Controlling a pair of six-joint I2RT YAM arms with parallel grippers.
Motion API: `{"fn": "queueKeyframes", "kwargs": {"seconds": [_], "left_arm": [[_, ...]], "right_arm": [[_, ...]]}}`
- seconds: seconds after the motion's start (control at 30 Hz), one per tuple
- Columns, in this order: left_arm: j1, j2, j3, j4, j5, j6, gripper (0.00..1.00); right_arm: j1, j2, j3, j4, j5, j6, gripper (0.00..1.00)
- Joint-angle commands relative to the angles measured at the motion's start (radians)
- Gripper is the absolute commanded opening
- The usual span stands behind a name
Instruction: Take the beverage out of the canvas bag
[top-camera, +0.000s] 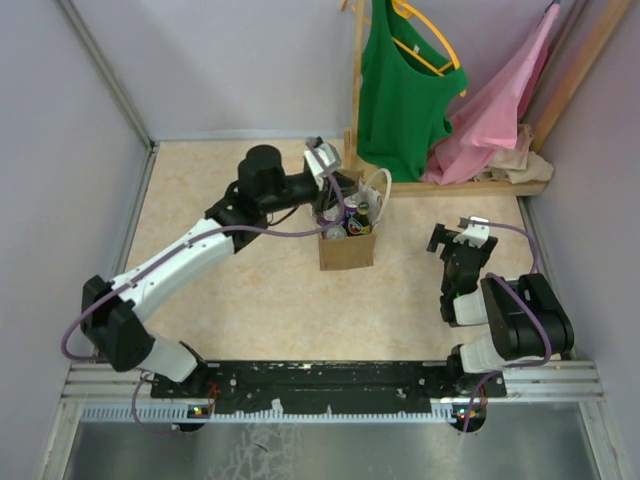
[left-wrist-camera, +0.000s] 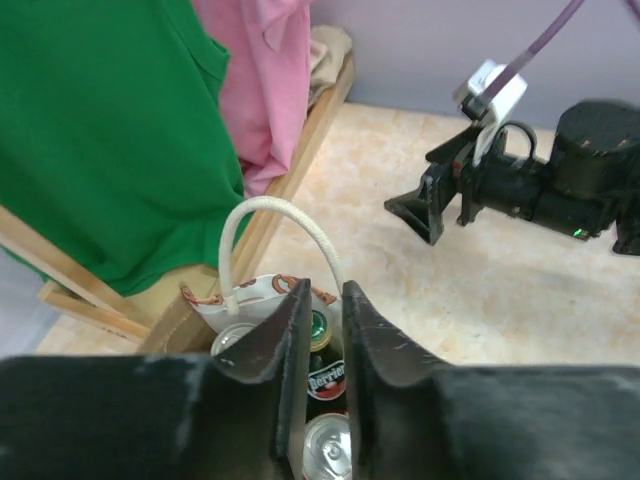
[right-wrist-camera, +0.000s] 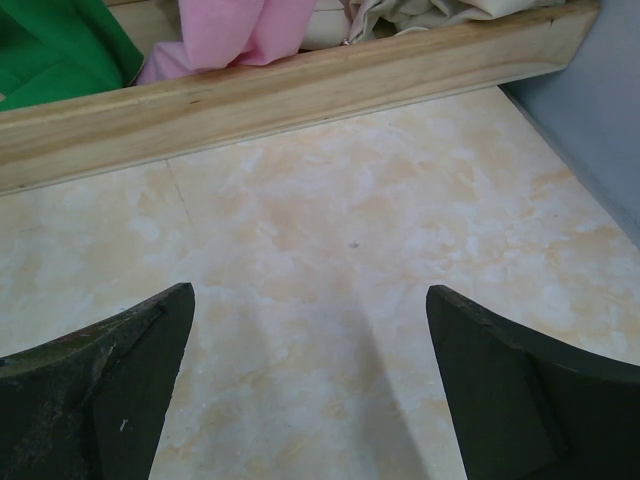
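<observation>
closing on the green bottle (left-wrist-camera: 320, 328) seemed the step. it stood in the canvas bag (top-camera: 346, 252), its cap in the narrow gap of the left fingers (left-wrist-camera: 285, 345) (firm contact i could not tell); a straight upward pull was best. the right fingers (right-wrist-camera: 100, 400) were wide apart.
</observation>
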Motion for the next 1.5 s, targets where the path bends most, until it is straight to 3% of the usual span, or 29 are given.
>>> {"fn": "queueKeyframes", "kwargs": {"seconds": [0.0,0.07,0.17,0.43,0.67,1.17,1.3,1.47], "left_arm": [[-0.019,0.102,0.061,-0.068,-0.007,0.005,0.12],[-0.023,0.134,0.065,-0.075,-0.032,0.005,0.1],[-0.025,0.174,0.082,-0.12,-0.077,0.007,0.2],[-0.025,0.227,0.119,-0.258,-0.235,0.022,0.21],[-0.025,0.238,0.053,-0.256,-0.304,0.04,0.19],[-0.028,0.233,-0.052,-0.281,-0.247,0.047,0.23],[-0.035,0.209,-0.076,-0.293,-0.192,0.047,0.35],[-0.05,0.209,-0.085,-0.326,-0.16,0.066,0.42]], "right_arm": [[-0.005,-0.009,0.017,0.045,0.005,0.004,0.99],[-0.006,-0.01,0.017,0.045,0.005,0.004,0.99],[-0.006,-0.01,0.017,0.045,0.005,0.004,0.99],[-0.006,-0.01,0.016,0.045,0.004,0.004,0.99],[-0.007,-0.01,0.017,0.045,0.005,0.004,0.99],[-0.006,-0.01,0.017,0.045,0.005,0.003,0.99],[-0.006,-0.01,0.017,0.045,0.004,0.004,0.99],[-0.006,-0.01,0.017,0.045,0.005,0.004,0.99]]}}
